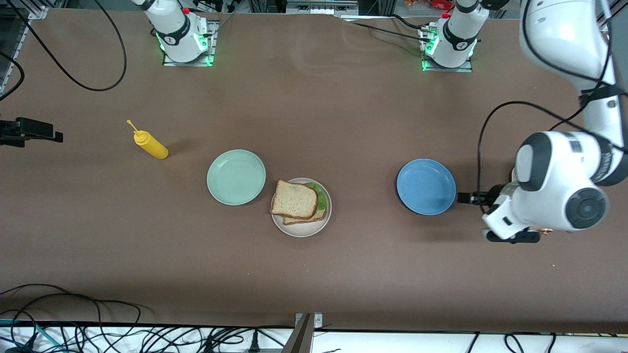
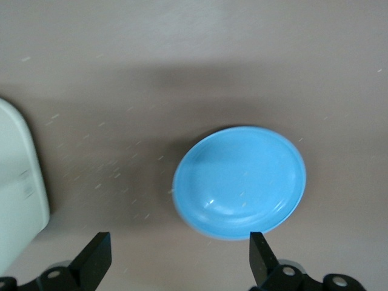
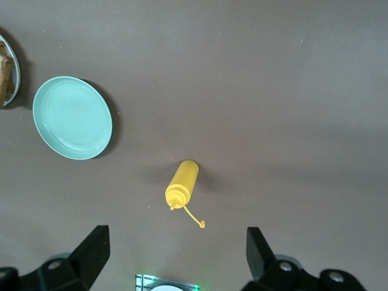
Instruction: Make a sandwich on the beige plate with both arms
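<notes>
The sandwich lies on the beige plate near the table's middle. Its top slice of speckled bread sits askew over a green lettuce leaf and a lower slice. The left gripper hangs at the left arm's end of the table beside the blue plate. In the left wrist view it stands open and empty, with the blue plate below. The right gripper is at the left edge of the front view. It is open and empty high above the yellow bottle. A sliver of the beige plate shows at that view's edge.
A mint-green plate sits just beside the beige plate on the side toward the right arm's end. The yellow squeeze bottle stands upright farther toward that end. Cables run along the table's edges, and both arm bases stand at the far edge.
</notes>
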Motion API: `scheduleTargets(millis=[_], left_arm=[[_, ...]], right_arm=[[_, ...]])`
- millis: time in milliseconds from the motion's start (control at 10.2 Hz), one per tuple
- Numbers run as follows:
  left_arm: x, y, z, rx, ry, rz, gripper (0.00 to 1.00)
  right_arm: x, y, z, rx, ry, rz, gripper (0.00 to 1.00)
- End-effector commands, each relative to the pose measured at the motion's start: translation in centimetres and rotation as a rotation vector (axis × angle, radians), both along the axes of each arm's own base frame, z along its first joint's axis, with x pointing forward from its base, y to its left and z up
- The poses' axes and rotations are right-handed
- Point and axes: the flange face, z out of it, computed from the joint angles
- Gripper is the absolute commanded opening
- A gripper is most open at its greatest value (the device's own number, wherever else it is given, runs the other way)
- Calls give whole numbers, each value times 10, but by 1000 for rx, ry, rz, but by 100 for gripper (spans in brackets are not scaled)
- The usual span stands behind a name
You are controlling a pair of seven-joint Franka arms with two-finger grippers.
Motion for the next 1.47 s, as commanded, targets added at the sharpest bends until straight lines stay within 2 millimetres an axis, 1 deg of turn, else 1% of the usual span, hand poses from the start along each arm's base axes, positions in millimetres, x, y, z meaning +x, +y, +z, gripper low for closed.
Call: scheduleTargets(millis=[0, 98, 196, 294, 392, 490, 588, 687, 785, 883, 981, 1079, 1177, 1373], left_arm=[[-17, 7, 41, 41, 13, -12, 100], [-21, 12, 51, 44, 22, 3, 100], [-26, 20, 63, 45, 25, 13, 100], [-32, 39, 82, 57, 6, 30, 100], [-45, 49, 101, 35, -18, 36, 100], [-54, 53, 117, 26, -55, 28, 100], [-65, 46, 130, 90, -75, -17, 100], [-78, 37, 142, 120, -120, -52, 100], [-90, 40, 149, 107, -171, -53, 100], [-100, 39, 164, 110, -199, -58, 100], [-104, 38, 165, 110, -192, -37, 100], [-103, 38, 167, 114, -204, 29, 100], [-103, 47, 175, 114, -212, 98, 100], [-110, 41, 200, 74, -211, 102, 100]], right_arm=[[-18, 27, 4, -104, -2, -84, 100], [-19, 33, -1, -114, 8, -137, 100], [-18, 37, -2, -113, -1, -152, 100], [-16, 38, -2, -110, -14, -162, 100], [-17, 37, -5, -109, -30, -174, 100], [-25, 35, -13, -103, -73, -178, 100], [-34, 35, -18, -95, -133, -181, 100], [-41, 35, -22, -92, -150, -181, 100], [-41, 35, -21, -97, -148, -172, 100], [-39, 37, -24, -101, -135, -164, 100], [-38, 49, -25, -109, -132, -148, 100], [-38, 44, -25, -115, -131, -156, 100], [-40, 38, -24, -115, -131, -168, 100], [-41, 35, -25, -115, -130, -172, 100]])
